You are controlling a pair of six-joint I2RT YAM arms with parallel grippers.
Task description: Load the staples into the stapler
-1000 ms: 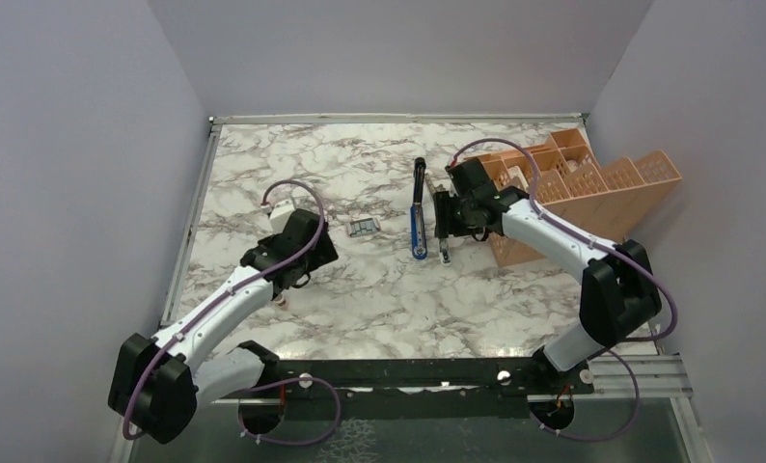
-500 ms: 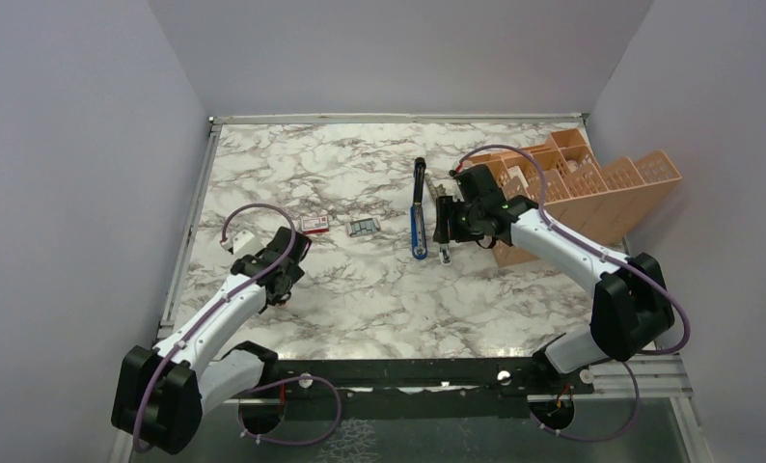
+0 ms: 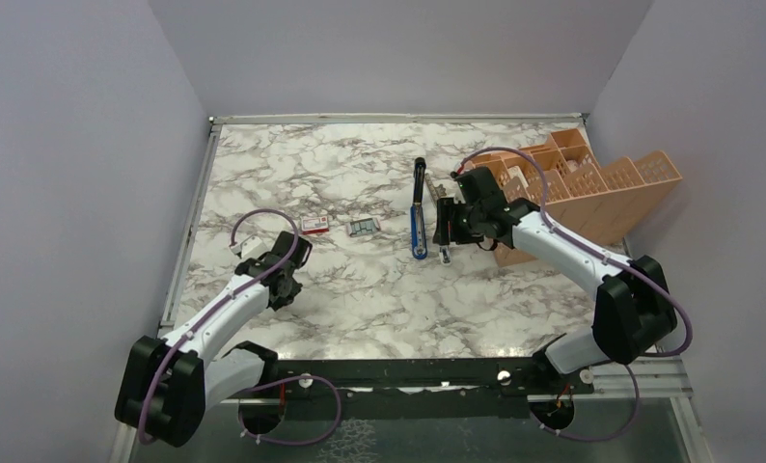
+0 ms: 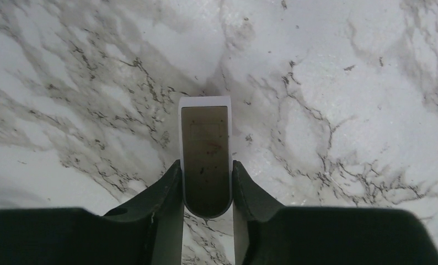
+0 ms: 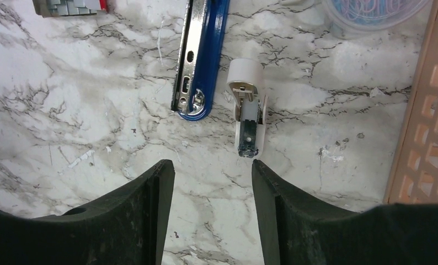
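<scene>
Blue stapler [image 3: 418, 220] lies opened flat mid-tabletop [image 3: 360, 299], staples [image 3: 363, 227] in their tray just left of it, red-and-white box [image 3: 314, 225] beside them. Right pincer [image 5: 211, 168] spread, above the stapler's near end and a small white gadget [image 5: 247, 118]; left pincer [image 4: 206, 165] pinching a tan-and-white block [image 4: 206, 132]

Our left arm [image 3: 215, 313] reaches forward from its base along the left side of the counter [image 3: 379, 289], wrist bent downward. Its end effector [image 4: 206, 165] has both fingers pressed against the sides of a small tan-and-white block [image 4: 206, 138]. Our right arm [image 3: 553, 246] stretches inward toward the centre, and its end effector [image 5: 212, 165] hangs over the counter, fingers apart, gripping nothing.
</scene>
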